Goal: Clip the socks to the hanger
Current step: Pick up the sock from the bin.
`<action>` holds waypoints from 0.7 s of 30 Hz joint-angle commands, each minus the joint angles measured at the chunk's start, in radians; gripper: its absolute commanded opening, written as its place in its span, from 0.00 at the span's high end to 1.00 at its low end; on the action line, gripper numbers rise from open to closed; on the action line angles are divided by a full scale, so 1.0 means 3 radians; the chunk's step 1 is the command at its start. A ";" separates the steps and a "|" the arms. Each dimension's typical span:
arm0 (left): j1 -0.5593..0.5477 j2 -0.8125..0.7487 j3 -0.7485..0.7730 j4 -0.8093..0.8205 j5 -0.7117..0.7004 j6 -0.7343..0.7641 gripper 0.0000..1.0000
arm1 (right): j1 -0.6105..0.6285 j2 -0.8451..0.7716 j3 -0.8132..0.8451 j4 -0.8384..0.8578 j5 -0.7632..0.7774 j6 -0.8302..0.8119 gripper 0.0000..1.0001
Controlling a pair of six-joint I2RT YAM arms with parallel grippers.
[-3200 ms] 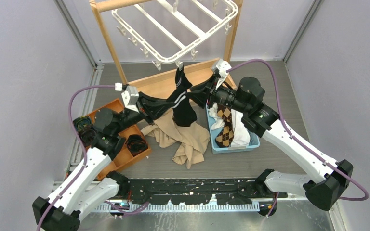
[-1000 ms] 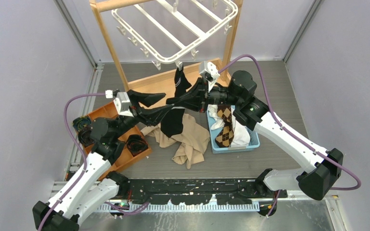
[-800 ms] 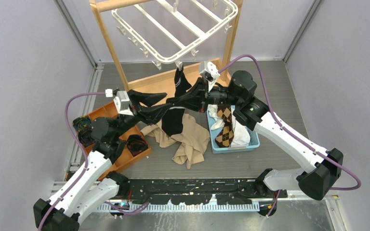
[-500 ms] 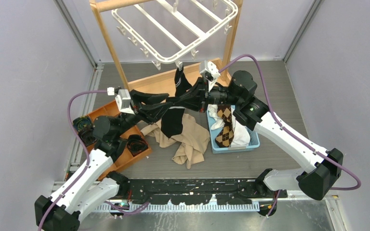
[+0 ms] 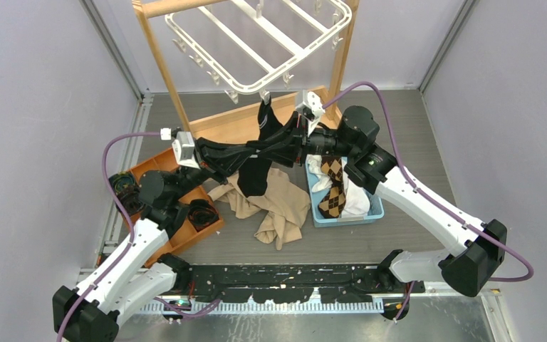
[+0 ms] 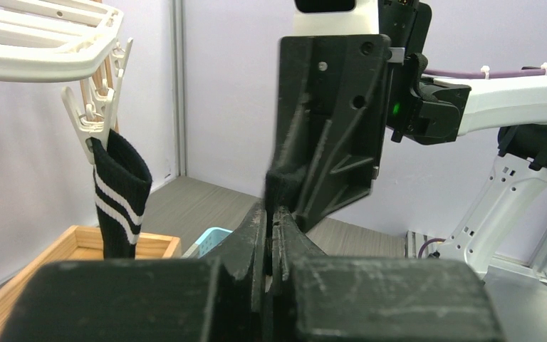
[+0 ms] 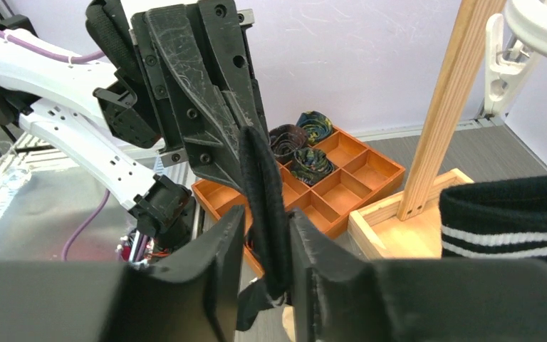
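Two sets of jaws hold one black sock (image 7: 260,178) above the bench (image 5: 413,142).
The left jaws are pinched fully shut on it; the right jaws sit narrowly around the same sock. Beyond, a striped sock (image 6: 120,199) hangs clipped to the hanger (image 6: 35,64). The step probably goes best with the sock's edge pulled taut and lifted squarely into a free clip.

Seen from above, the hanger (image 5: 299,55) is cut off by the top edge, and my right arm (image 5: 413,199) hides part of the blue basket (image 5: 352,219). In my left wrist view the near fingers (image 6: 149,299) are blurred and cover the lower end of the clipped sock (image 6: 117,199). Whether my right gripper (image 7: 265,242) presses the held sock (image 7: 263,185) or only stands beside it, I cannot tell.
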 commanded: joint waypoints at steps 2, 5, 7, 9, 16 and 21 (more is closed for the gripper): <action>0.0010 -0.0096 -0.0048 0.0055 -0.0097 0.0128 1.00 | -0.0106 -0.0262 -0.0125 -0.0019 0.0335 -0.0175 0.49; 0.0010 -0.0118 -0.0069 0.0026 -0.0128 0.0175 1.00 | -0.0403 -0.0402 -0.0255 0.0072 0.0261 -0.0149 0.38; 0.0010 -0.0113 -0.0074 0.0032 -0.0116 0.0181 1.00 | -0.0675 -0.0468 -0.0319 0.0196 0.0154 -0.0072 0.36; 0.0010 -0.0091 -0.0071 0.0053 -0.0093 0.0182 1.00 | -0.0997 -0.0481 -0.0365 0.0382 0.0029 0.0041 0.34; 0.0012 -0.0077 -0.0022 0.0007 -0.0014 0.0272 1.00 | -0.1520 -0.0217 -0.0218 0.0759 -0.0307 0.0189 0.18; 0.0010 -0.0081 0.0016 -0.0101 0.0030 0.0371 1.00 | -0.1680 0.0208 -0.0012 0.1349 -0.0485 0.0643 0.11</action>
